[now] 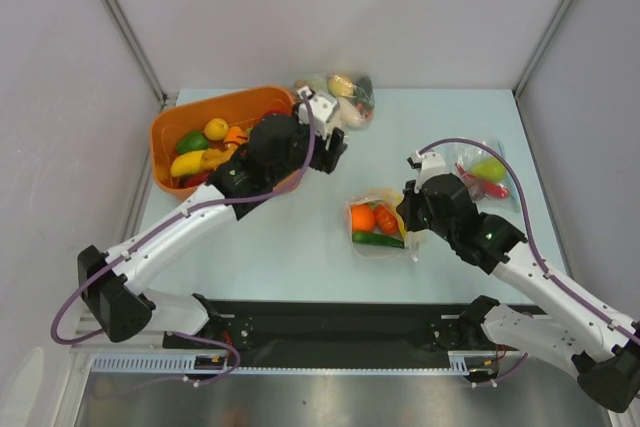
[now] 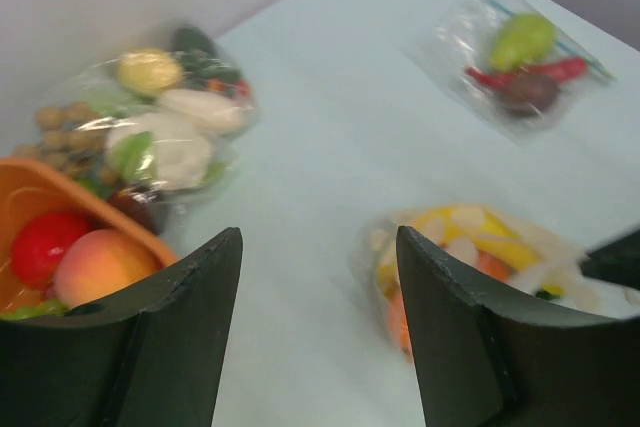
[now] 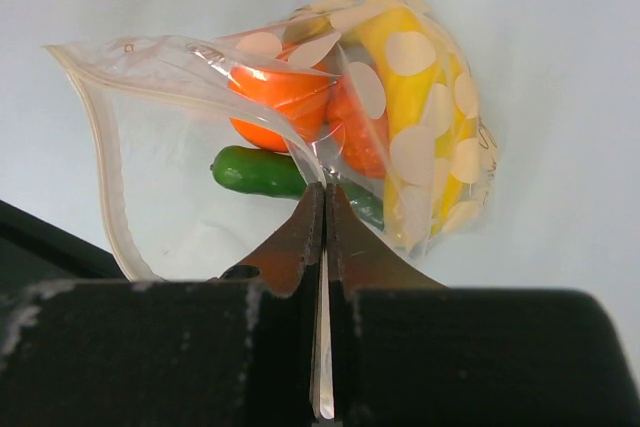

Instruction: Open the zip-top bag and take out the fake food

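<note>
**A:** where's the zip-top bag (image 3: 200, 147), which way's it facing?

**B:** mid table (image 1: 300, 247). From the right wrist, mouth gapes toward 9 o'clock, cucumber (image 3: 250, 169) lies 9-to-3. Right gripper (image 3: 323, 192) pinches its film; left gripper (image 2: 318, 239) wide, empty.

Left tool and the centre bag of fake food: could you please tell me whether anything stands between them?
Nothing visible does. The left tool is open above bare table, and the centre bag lies ahead to its right with only tabletop between. The right tool is shut on that bag's film.
</note>
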You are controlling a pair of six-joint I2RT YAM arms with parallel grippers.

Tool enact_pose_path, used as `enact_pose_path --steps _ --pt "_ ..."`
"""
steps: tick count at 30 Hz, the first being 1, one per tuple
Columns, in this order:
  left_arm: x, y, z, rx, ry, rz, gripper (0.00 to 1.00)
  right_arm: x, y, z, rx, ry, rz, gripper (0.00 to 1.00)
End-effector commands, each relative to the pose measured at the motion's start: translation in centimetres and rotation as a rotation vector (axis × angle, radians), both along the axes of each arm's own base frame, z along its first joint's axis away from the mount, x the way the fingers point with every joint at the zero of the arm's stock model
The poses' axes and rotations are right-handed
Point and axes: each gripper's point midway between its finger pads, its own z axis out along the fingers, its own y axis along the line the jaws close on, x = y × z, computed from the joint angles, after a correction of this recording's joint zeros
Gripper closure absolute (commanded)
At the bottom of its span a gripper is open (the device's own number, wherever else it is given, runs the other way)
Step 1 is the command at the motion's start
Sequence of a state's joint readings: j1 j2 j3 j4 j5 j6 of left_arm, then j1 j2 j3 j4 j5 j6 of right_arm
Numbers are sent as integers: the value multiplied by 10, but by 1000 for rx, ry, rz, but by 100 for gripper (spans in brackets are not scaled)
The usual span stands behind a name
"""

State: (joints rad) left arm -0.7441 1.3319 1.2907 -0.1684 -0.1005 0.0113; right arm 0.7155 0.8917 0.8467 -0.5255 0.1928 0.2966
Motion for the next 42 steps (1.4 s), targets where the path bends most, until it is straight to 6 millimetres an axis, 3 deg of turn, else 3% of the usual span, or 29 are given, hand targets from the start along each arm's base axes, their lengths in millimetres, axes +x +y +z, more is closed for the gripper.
enact_pose_path --steps 1,6,8,16,27,36,39,42 --pt "-39 -31 5 53 -54 -196 33 7 6 17 46 -37 -5 100" --pt "-89 -66 -20 58 7 -497 33 8 6 17 46 -40 -9 100" --pt "-109 -76 -21 29 18 -616 34 8 4 17 44 -40 -15 100" --pt "-142 -93 -70 106 160 -798 36 5 2 16 46 -37 -18 100" --pt "-153 -108 -141 261 322 -861 37 2 1 6 43 -22 -18 100" --pt "-138 -101 -193 385 386 -787 37 5 5 -6 42 -9 -11 100" --pt "-150 -100 -198 412 362 -799 39 6 5 -18 29 10 -16 100" --pt "-165 -108 -178 345 289 -831 38 9 6 -27 22 23 -23 100"
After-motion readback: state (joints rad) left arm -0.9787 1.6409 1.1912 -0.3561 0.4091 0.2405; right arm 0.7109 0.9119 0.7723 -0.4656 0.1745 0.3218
